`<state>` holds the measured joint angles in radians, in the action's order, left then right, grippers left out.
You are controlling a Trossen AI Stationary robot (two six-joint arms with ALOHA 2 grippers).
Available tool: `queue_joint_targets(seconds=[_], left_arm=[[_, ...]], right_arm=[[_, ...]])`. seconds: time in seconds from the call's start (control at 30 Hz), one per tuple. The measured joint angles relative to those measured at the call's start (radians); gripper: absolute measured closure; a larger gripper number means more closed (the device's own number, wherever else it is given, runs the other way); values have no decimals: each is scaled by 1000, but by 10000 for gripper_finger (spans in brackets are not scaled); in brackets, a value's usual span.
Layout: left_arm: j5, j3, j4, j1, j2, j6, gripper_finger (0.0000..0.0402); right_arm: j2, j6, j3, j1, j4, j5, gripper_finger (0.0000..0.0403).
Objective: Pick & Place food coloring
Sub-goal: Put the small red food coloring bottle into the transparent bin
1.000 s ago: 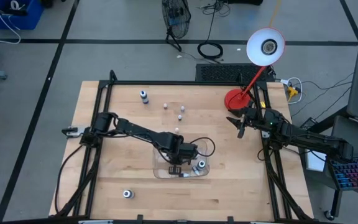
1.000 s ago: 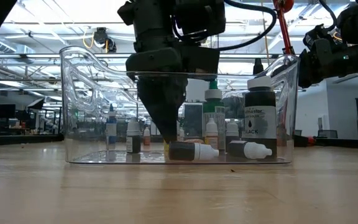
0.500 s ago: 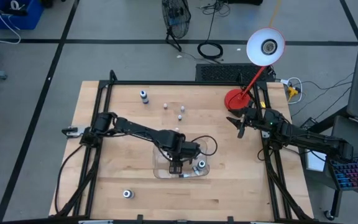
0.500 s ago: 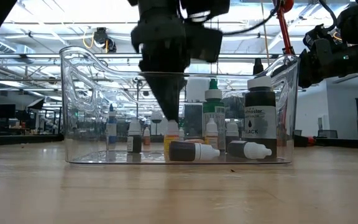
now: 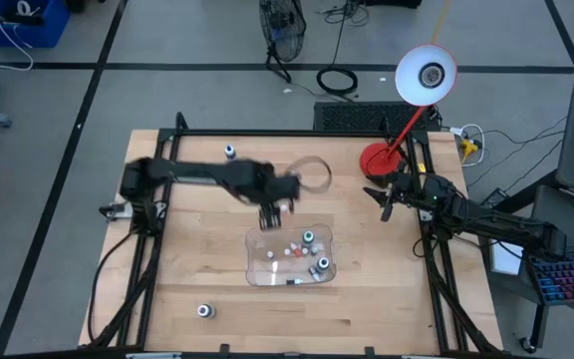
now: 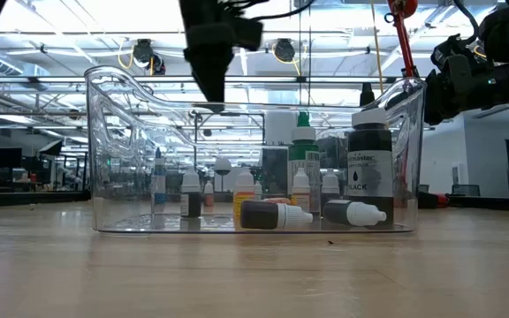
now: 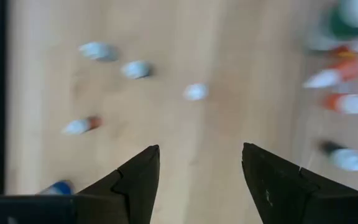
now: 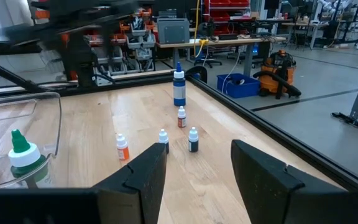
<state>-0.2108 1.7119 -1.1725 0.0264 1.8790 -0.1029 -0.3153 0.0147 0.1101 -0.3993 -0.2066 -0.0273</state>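
- High view: left gripper [image 5: 270,210] above bare wood, just past the far edge of the clear tray [image 5: 254,269]. Several food coloring bottles [image 5: 307,254] lie inside the tray. A larger bottle [image 5: 229,152] and some tiny ones [image 5: 289,182] stand loose near the far side; one more [image 5: 203,310] sits alone by the near edge. Right gripper [image 5: 387,202] parked at the right edge, beside the red lamp base [image 5: 377,159].
- Low view: tray holds a black-labelled bottle [image 6: 369,181], a green-capped one [image 6: 303,150], two dark ones lying flat [image 6: 272,215] – plus small upright ones.
- Left wrist view: fingers [image 7: 138,177] spread apart, nothing between them; blurred small bottles [image 7: 135,69] on the wood ahead.
- Right wrist view: fingers [image 8: 142,177] parted, empty – a blue-capped bottle [image 8: 178,87] and four tiny ones [image 8: 162,137] stand on the table.
- Progress, my read: well underway. Roughly half a dozen strays left to collect.
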Motion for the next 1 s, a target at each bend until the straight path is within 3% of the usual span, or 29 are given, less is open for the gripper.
queue_joint_targets(seconds=[0.2, 0.43, 1.0], left_arm=[[39, -209, 231, 239, -149, 85, 172], [164, -313, 368, 445, -127, 55, 172], [168, -319, 428, 484, 58, 126, 172]], right_arm=[[0, 0, 0, 0, 1, 0, 232], [0, 0, 0, 0, 1, 0, 232], [0, 0, 0, 0, -1, 0, 232]])
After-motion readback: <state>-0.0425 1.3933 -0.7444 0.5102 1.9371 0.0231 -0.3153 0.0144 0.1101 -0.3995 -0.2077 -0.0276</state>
